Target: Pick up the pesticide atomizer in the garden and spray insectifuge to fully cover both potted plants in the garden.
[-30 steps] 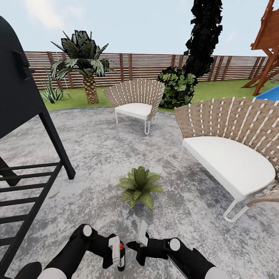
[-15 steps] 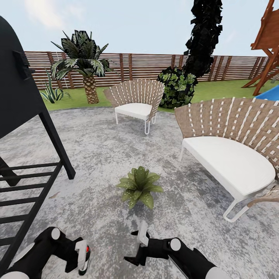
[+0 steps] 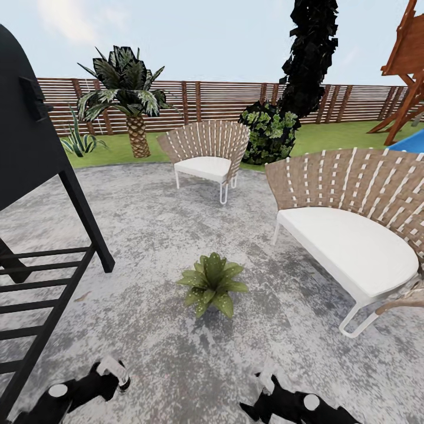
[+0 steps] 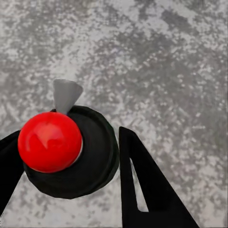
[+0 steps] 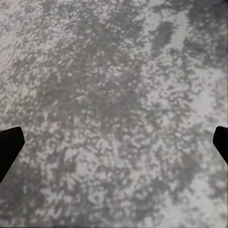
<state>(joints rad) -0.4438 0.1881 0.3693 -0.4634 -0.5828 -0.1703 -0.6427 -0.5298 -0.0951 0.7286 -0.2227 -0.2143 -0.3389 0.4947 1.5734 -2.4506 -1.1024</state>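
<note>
One potted plant [image 3: 212,284], a low rosette of speckled green leaves, sits on the grey stone patio [image 3: 176,235] of the garden, straight ahead of me. My left gripper [image 3: 112,377] is low at the near left, shut on the pesticide atomizer [image 3: 122,383]. The left wrist view looks down on the atomizer [image 4: 71,152]: a dark round body, red cap and grey nozzle, held between the black fingers [image 4: 142,190]. My right gripper [image 3: 262,380] is low at the near right, short of the plant. Its fingertips [image 5: 9,142] stand wide apart over bare stone, so it is open.
A black metal stand [image 3: 41,176] with rails blocks the left side. A woven chair [image 3: 347,241] stands close on the right and another chair [image 3: 206,156] further back. Palm [image 3: 126,94], agave [image 3: 79,141], shrub [image 3: 268,132] and slatted fence [image 3: 224,100] line the lawn behind.
Both arms have dropped and drawn back toward the lower edge of the head view. The left gripper carried the atomizer leftward and down. The plant and chairs have not moved.
</note>
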